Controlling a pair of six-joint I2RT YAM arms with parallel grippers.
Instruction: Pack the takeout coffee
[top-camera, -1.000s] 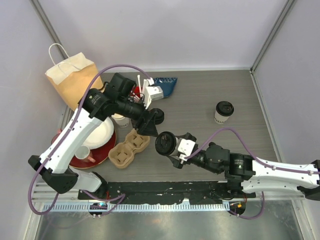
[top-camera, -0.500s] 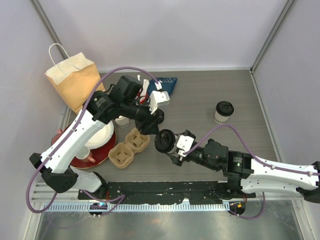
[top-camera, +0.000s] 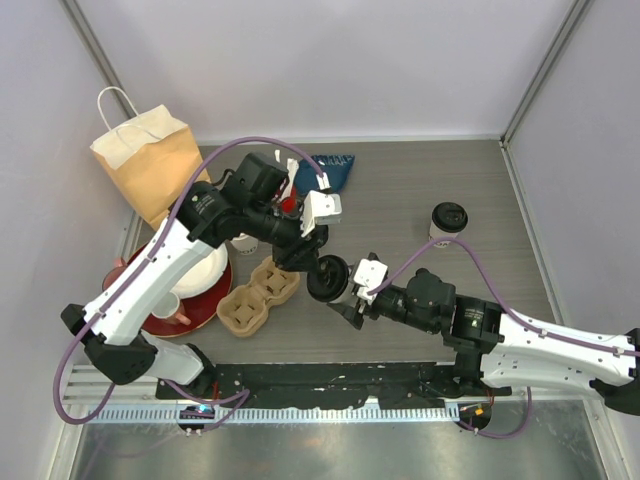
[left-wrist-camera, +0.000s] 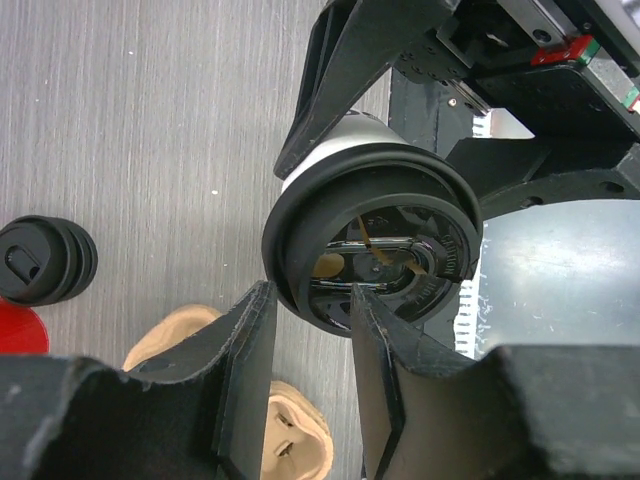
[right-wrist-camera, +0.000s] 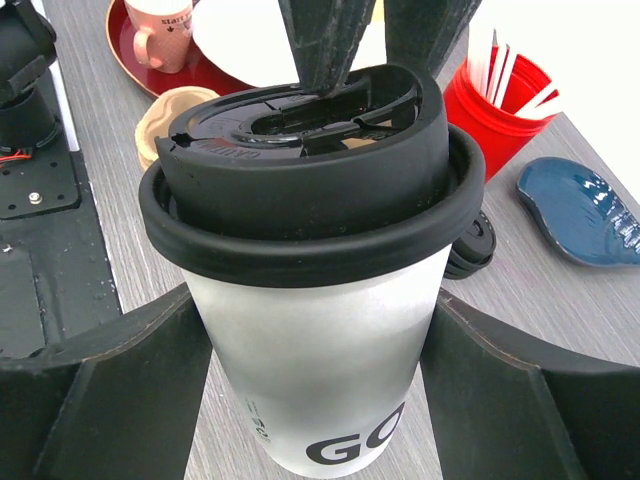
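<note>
right gripper (right-wrist-camera: 315, 420) clenched round the coffee cup (right-wrist-camera: 320, 330), held just right of the cup carrier (top-camera: 258, 295). left gripper (left-wrist-camera: 308, 315) fingers straddle the lid (left-wrist-camera: 375, 235) rim; can't tell if they're gripping it, the view is tight. seat the lid evenly, keep the cup upright, then lower it into a carrier pocket.

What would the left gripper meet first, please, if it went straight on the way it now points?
The black lid of the takeout cup that the right gripper holds: the fingers of the left gripper straddle its rim, contact unclear.
</note>
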